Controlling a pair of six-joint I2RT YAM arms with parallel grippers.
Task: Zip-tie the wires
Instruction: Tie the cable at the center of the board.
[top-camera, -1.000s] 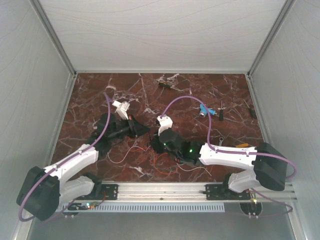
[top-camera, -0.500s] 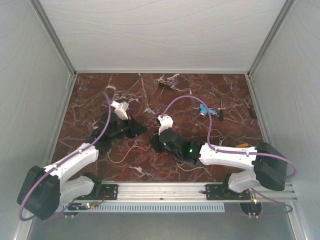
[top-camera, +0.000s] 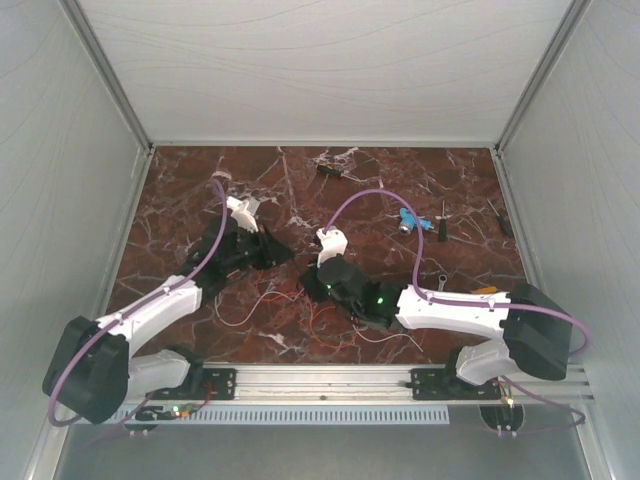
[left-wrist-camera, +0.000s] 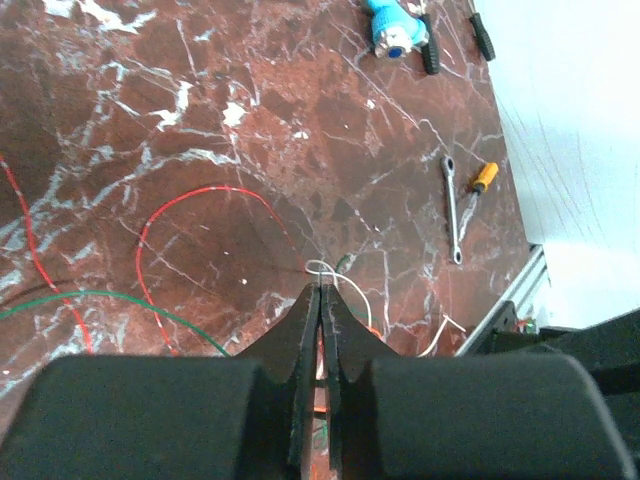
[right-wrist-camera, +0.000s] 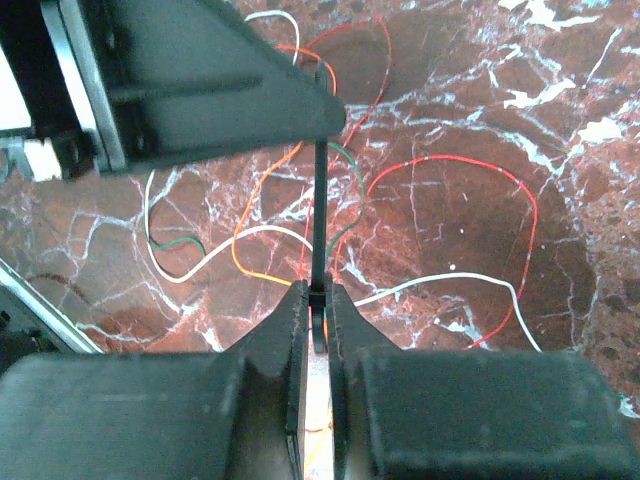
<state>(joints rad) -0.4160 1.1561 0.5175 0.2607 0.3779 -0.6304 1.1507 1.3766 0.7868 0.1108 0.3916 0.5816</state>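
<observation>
Left gripper (top-camera: 268, 248) shifted back slightly, jaws together, black strip (right-wrist-camera: 319, 210) clamped in right gripper (right-wrist-camera: 318, 292), shown best by R wrist cam, over wires (right-wrist-camera: 447, 158)

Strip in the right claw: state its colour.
Black. The strip shows best in the right wrist view, pinched in the right claw.

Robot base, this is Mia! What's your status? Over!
Right gripper shut on black strip. Left gripper shut, tip at strip's other end. Wires loose on table underneath, not tied. Wrench far aside, nothing blocking.
</observation>
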